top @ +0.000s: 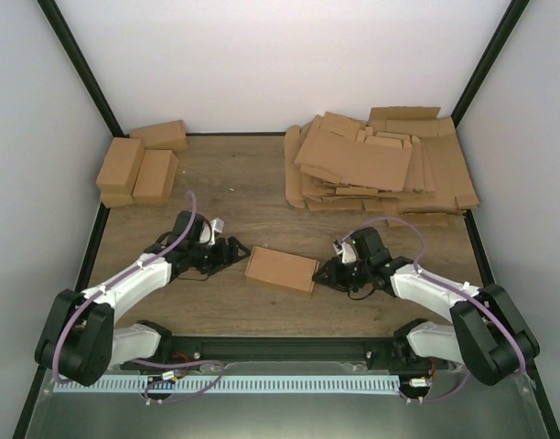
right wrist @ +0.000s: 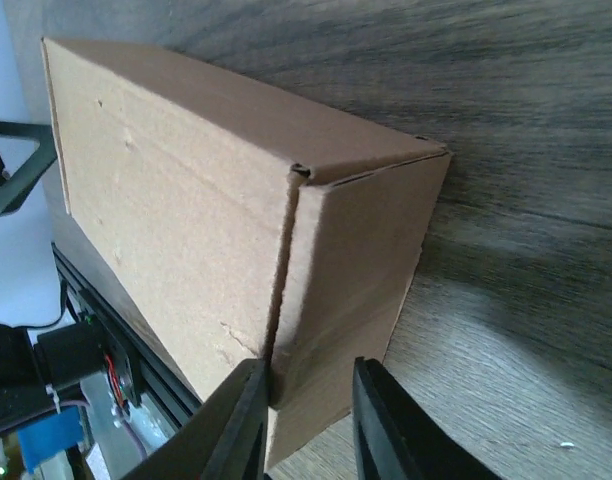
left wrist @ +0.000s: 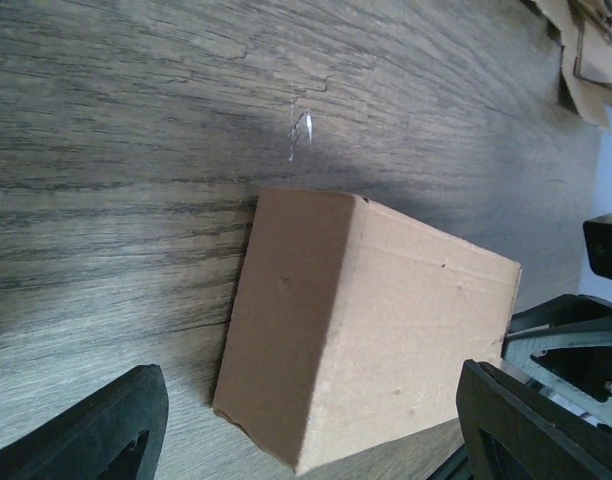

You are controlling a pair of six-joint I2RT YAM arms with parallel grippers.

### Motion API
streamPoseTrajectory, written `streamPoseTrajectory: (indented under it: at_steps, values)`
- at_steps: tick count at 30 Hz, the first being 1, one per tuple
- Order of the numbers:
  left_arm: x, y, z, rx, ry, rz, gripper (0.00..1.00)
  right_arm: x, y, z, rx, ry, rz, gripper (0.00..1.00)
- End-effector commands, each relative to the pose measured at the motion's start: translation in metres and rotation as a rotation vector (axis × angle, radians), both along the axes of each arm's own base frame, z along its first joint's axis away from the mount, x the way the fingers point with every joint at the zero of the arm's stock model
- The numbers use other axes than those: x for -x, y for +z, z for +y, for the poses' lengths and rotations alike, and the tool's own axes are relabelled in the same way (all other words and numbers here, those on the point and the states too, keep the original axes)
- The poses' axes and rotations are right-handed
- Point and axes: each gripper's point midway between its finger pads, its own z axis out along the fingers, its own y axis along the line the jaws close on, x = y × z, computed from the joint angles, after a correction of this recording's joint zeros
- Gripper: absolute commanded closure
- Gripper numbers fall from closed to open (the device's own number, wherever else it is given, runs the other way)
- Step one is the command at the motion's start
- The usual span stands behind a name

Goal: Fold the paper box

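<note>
One oblong cardboard paper box (top: 280,270) we count between the hands on the woodgrain table (top: 225,187); left fingers (left wrist: 96,430) spread, right fingers (right wrist: 236,430) closing on it.

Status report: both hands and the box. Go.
Left hand open, off the paper box's end. Right hand closing on its other end. Box formed, flat on table. Nothing obstructing.

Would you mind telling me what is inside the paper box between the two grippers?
Its inside cannot be seen: the paper box is closed on every face that shows, with only a thin seam at one end. It rests on the wooden table.
</note>
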Motion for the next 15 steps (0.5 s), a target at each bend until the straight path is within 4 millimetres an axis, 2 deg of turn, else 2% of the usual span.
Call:
streamPoseTrajectory:
  at_steps: [1,6,9,15]
  values:
    - [0.000,0.007,-0.003,0.090,-0.022,-0.015,0.18,0.002,-0.003,-0.005,-0.005,-0.005,-0.006,0.79]
    - [0.007,-0.003,-0.013,0.164,-0.070,0.008,0.13,0.011,-0.012,-0.014,-0.015,-0.029,0.018,0.89]
    - [0.009,-0.009,-0.019,0.204,-0.083,0.042,0.13,0.015,-0.018,-0.019,-0.018,-0.045,0.038,0.90]
    - [0.009,-0.001,-0.036,0.264,-0.168,0.029,0.12,0.008,-0.012,-0.019,-0.013,-0.044,-0.002,0.90]
